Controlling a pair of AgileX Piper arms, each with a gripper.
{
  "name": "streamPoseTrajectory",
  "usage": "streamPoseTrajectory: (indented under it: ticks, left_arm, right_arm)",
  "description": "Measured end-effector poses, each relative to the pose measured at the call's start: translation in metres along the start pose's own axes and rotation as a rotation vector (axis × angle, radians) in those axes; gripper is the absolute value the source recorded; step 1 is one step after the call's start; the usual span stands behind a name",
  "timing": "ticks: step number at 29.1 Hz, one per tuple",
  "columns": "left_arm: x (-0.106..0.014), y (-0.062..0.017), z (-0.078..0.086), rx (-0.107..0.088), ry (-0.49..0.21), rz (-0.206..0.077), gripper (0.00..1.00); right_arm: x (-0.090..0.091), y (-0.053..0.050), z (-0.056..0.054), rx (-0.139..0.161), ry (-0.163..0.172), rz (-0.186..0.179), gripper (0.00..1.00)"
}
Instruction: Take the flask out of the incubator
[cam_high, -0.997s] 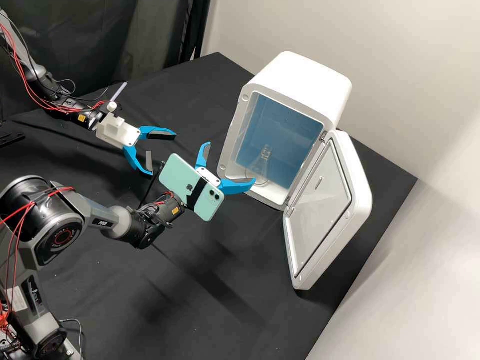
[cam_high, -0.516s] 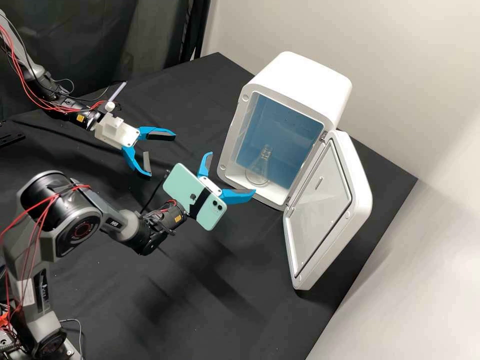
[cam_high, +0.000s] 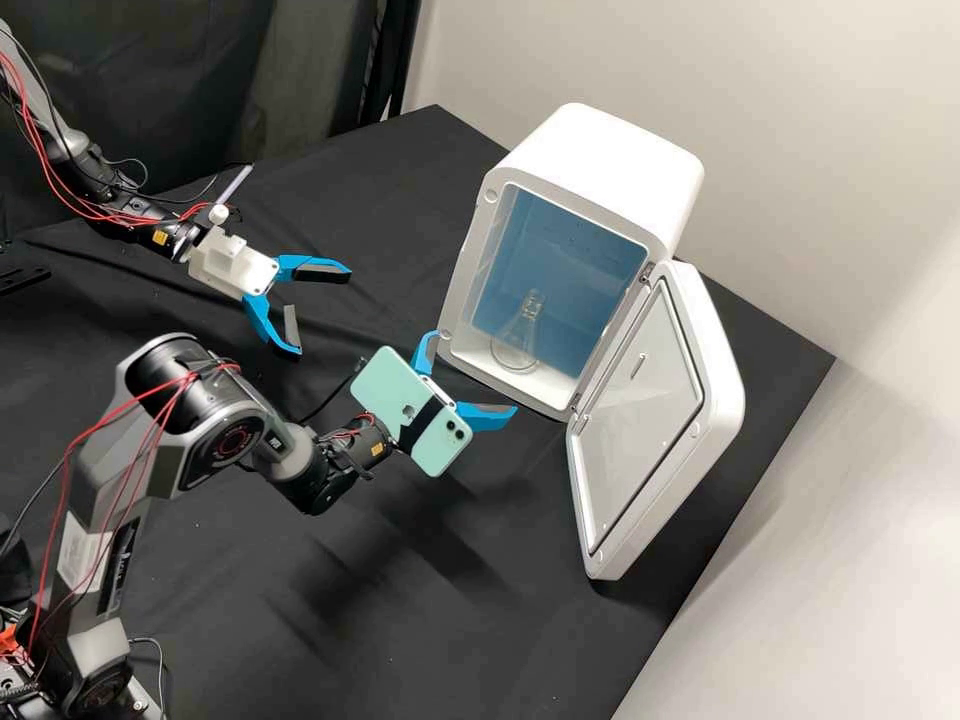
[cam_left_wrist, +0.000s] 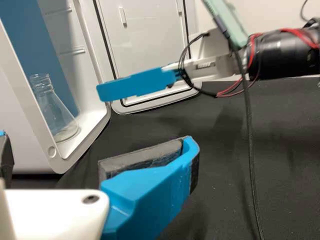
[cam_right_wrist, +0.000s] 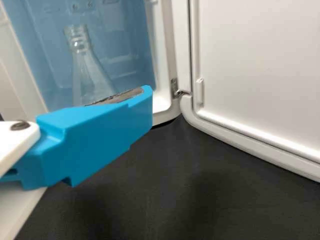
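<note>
A clear glass flask stands upright on the floor of the open white incubator, against its blue inner wall. My right gripper is open just in front of the incubator's lower rim, one blue finger level with the flask and nothing between the fingers. My left gripper hangs open and empty over the bench, farther back from the incubator. Its wrist view shows the flask inside and the right arm's finger ahead of the opening.
The incubator door is swung wide open toward the bench's right edge. A mint-green phone is strapped to the right arm's wrist. Red and black cables run along both arms. The bench is covered in black cloth.
The right arm has moved forward and lower, bringing its open gripper closer to the incubator's opening. The left gripper has stayed almost in place.
</note>
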Motion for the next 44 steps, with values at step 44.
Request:
streamPoseTrajectory:
  ticks: [44]
  left_arm:
    - [-0.002,0.0056,0.002,0.005,-0.003,0.012,1.0]
  right_arm:
    - [0.091,-0.007,0.03,0.027,0.01,-0.016,1.0]
